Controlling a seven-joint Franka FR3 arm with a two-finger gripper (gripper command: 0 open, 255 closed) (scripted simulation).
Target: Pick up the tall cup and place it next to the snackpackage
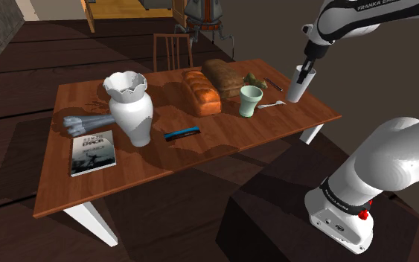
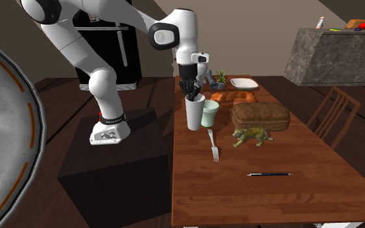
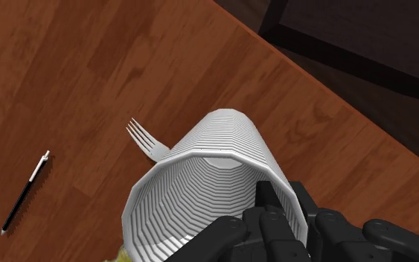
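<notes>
Wrist view: tool [image 3: 280, 196] clamped on tall cup [image 3: 222, 145] rim, nr fork [image 3: 144, 138].

In the shoulder view, the tall cup [image 1: 300, 85] stands upright on the worktop [image 1: 148, 160] near its right edge, with the gripper [image 1: 305, 71] at its rim. A fork [image 1: 272, 105] lies between it and a short cup [image 1: 250, 100] to the left, and a pen [image 1: 274, 84] lies behind the fork. Behind the short cup sits a loaf [image 1: 226, 76], with a second loaf [image 1: 202, 92] just left of it. Farther left stands a vase [image 1: 131, 108]. A grey-blue object [image 1: 85, 123] lies left of the vase, and a book [image 1: 92, 153] lies in front of that object. A chair [image 1: 172, 50] stands behind the worktop.
</notes>
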